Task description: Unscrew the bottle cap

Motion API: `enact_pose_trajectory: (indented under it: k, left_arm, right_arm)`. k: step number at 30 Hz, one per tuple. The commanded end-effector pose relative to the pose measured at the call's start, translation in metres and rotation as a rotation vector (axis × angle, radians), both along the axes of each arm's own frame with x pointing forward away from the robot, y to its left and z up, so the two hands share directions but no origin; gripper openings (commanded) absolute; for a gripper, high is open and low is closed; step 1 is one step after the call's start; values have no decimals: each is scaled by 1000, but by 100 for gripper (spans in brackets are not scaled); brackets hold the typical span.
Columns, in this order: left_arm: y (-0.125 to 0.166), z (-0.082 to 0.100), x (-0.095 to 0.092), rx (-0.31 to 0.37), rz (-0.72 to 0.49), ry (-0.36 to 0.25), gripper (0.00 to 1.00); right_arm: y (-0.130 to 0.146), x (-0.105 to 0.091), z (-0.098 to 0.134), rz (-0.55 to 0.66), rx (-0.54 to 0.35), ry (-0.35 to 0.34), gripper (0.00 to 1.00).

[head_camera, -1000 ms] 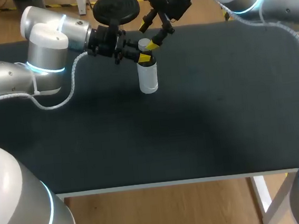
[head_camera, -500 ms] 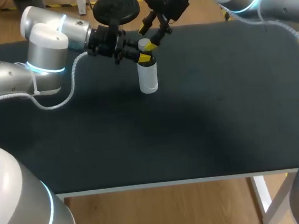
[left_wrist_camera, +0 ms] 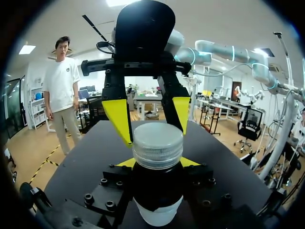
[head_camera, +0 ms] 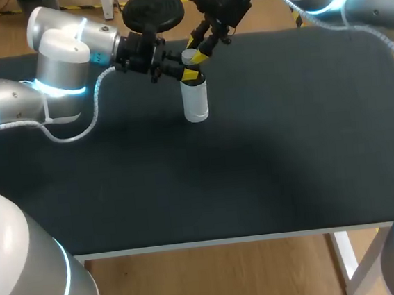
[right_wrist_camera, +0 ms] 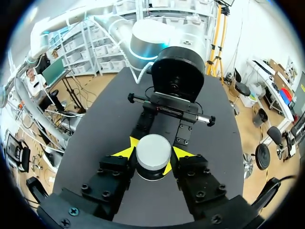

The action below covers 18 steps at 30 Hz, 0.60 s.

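Note:
A white bottle (head_camera: 195, 102) stands upright at the back middle of the dark table. Its ribbed white cap (head_camera: 189, 55) is on the neck. My left gripper (head_camera: 187, 74) comes in level from the side and is shut on the bottle just under the cap. In the left wrist view the cap (left_wrist_camera: 157, 144) sits right above its yellow tips, over the dark-banded bottle (left_wrist_camera: 157, 210). My right gripper (head_camera: 198, 48) reaches down from the back. In the right wrist view its fingertips (right_wrist_camera: 128, 152) press the cap (right_wrist_camera: 153, 149) from both sides.
The dark table top (head_camera: 288, 152) stretches wide in front of the bottle and to its right. A white cable (head_camera: 77, 137) from my left arm loops over the table's left part. The table's front edge (head_camera: 234, 240) runs along the near side.
The right gripper's fingers have come together from wide open onto the cap. The left gripper and the bottle have stayed in place.

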<state>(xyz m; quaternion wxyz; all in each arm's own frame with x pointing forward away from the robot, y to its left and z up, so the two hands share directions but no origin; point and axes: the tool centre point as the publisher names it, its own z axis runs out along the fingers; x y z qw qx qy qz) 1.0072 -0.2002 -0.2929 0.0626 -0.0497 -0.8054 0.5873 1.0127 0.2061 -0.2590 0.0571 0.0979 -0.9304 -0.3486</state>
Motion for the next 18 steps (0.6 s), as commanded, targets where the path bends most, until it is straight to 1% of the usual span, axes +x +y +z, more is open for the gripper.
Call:
enact_pose_trajectory:
  k: [1,8,18]
  left_arm:
    - [0,-2,-3,-1,-2,0,0]
    - [0,-2,-3,-1,-2,0,0]
    - [0,-2,-3,-1,-2,0,0]
  right_arm:
    - [-5,9,3,39,14,10,0]
    - [-6,1,7,142,19,14,0]
    - [-6,-8,8,271,0,-9,0]
